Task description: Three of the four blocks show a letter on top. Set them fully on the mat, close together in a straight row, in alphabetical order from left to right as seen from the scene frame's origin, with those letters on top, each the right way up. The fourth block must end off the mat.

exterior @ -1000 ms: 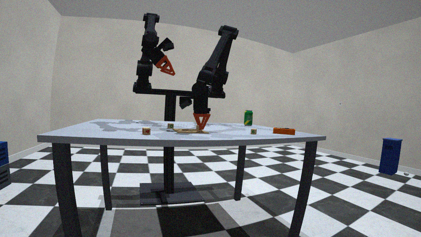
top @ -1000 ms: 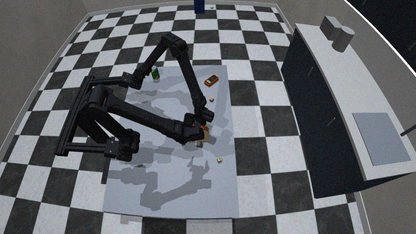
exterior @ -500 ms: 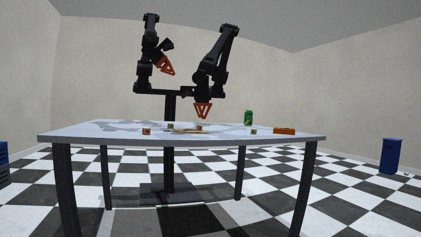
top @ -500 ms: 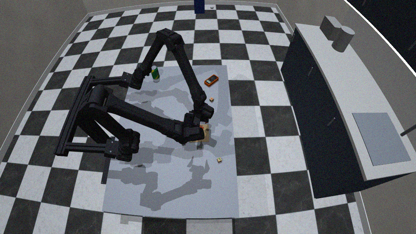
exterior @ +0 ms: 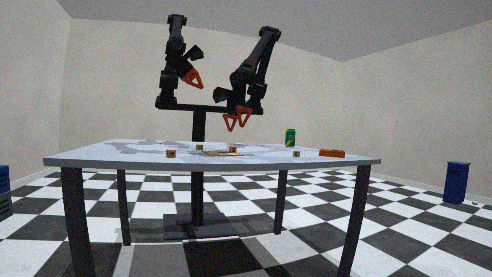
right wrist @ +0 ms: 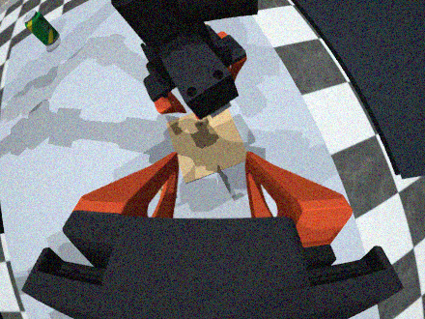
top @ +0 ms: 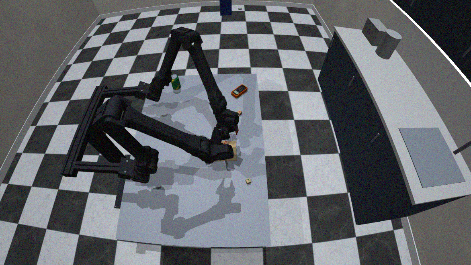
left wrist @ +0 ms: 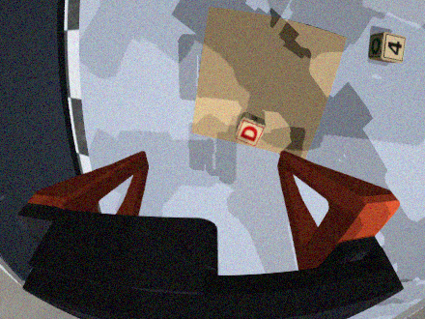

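Black and white tiles cover the floor around a pale table [top: 197, 213] [exterior: 213, 166] [left wrist: 121, 101] [right wrist: 43, 188]. Nearest in the exterior view, one block with a red mark [top: 248, 180] [exterior: 171, 153] stands off the mat, well apart from it. The block with green 6 [top: 239, 113] [exterior: 296, 153] is also off the mat, near the orange meter [top: 239, 91] [exterior: 331, 153]. On the wooden mat [top: 233, 144] [exterior: 225, 153] [left wrist: 270, 72] [right wrist: 208, 155], close to its edge, the D block [top: 225, 142] [exterior: 233, 149] [left wrist: 250, 131] shows red D on top. Behind the mat is the block with black 4 on top [exterior: 199, 147] [left wrist: 386, 47], also off it. Farther is the green can [top: 175, 82] [exterior: 290, 137] [right wrist: 42, 29]. Above the table, the left gripper [top: 230, 135] [exterior: 236, 128] [left wrist: 212, 159] [right wrist: 208, 95] is wide and holds nothing; the right gripper [exterior: 202, 88] [right wrist: 212, 159] is half wide, also without anything. Plain beige walls close the room.

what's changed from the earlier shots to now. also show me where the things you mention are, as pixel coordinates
The left gripper [top: 232, 134] [exterior: 236, 129] [left wrist: 212, 159] [right wrist: 208, 95] has risen off the D block [top: 225, 142] [exterior: 233, 149] [left wrist: 249, 131] and turned, its fingers open. Whether it had been gripping the block isn't clear. The block sits on the mat [top: 234, 155] [exterior: 220, 153] [left wrist: 270, 72] [right wrist: 212, 155]. The right gripper [exterior: 202, 88] [right wrist: 212, 159] and other blocks look unmoved.
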Available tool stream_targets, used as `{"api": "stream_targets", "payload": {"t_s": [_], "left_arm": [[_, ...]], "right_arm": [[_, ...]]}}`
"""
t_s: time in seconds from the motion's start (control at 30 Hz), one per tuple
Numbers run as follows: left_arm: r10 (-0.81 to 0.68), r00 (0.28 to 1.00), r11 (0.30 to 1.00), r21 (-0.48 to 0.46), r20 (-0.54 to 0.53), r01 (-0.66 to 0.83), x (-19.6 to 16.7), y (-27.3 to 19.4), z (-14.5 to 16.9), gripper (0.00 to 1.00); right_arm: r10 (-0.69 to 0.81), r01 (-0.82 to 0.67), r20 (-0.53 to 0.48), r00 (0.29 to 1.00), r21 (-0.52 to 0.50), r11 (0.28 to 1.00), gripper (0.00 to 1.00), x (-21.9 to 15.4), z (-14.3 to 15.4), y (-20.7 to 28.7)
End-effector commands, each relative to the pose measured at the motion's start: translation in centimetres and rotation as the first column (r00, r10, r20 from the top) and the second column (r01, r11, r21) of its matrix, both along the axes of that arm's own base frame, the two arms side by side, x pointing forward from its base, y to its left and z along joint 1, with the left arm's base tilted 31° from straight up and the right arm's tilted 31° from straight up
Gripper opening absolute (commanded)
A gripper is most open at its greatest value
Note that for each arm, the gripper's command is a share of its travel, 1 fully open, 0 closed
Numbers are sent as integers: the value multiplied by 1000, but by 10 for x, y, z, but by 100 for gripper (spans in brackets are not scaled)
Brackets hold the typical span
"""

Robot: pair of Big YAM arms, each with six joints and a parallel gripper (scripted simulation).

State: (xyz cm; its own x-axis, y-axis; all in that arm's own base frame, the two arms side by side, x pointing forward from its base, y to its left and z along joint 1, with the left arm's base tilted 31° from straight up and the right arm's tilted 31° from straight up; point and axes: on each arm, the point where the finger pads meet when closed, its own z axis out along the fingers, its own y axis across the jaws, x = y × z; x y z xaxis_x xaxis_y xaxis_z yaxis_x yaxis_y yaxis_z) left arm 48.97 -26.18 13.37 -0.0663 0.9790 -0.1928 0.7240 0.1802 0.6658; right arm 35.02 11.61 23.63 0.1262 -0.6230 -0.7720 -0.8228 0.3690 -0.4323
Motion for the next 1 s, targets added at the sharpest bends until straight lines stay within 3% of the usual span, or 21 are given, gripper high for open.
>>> {"api": "stream_targets", "payload": {"t_s": [0.0, 0.2, 0.27, 0.5, 0.73, 0.97], "left_arm": [[81, 984, 974, -224, 160, -43, -1, -16, 40, 100], [151, 942, 877, -480, 299, 12, -26, -27, 63, 100], [151, 942, 877, -480, 299, 12, -26, -27, 63, 100], [167, 903, 637, -743, 395, 207, -112, -46, 86, 100], [127, 893, 404, -845, 432, 351, -198, -41, 96, 100], [105, 889, 310, -864, 446, 396, -232, -31, 100, 100]], "right_arm": [[-112, 114, -34, 993, 47, 992, 49, 48, 32, -5], [-380, 392, -196, 904, 27, 920, 49, 132, 19, -32], [-380, 392, -196, 904, 27, 920, 49, 132, 19, -32], [-653, 670, -389, 650, -113, 734, 49, 206, -35, -71], [-792, 768, -421, 441, -280, 577, 49, 233, -81, -101], [-825, 777, -400, 399, -330, 536, 49, 237, -90, -111]]}}
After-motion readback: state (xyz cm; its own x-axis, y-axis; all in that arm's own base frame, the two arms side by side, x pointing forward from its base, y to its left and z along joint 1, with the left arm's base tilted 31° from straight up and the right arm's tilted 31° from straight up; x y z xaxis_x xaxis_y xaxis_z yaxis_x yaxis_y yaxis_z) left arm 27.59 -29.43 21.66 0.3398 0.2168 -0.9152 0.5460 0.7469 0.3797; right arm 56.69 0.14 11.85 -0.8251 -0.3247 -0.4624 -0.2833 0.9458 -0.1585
